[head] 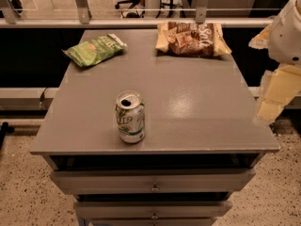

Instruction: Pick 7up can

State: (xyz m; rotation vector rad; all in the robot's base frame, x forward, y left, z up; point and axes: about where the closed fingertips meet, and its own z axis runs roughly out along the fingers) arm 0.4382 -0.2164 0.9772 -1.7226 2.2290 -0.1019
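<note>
One open can (130, 117) stands by the table's (188, 107) front edge; likely light, dentable, so grip mid-body. Pincer (276, 92) beyond right edge; wide open.

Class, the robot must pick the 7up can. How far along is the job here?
Done: nothing yet; the can stands upright near the front edge of the table, untouched. In hand: the gripper hangs beyond the right edge, well apart from the can. Left: reach over, grasp, lift.
</note>
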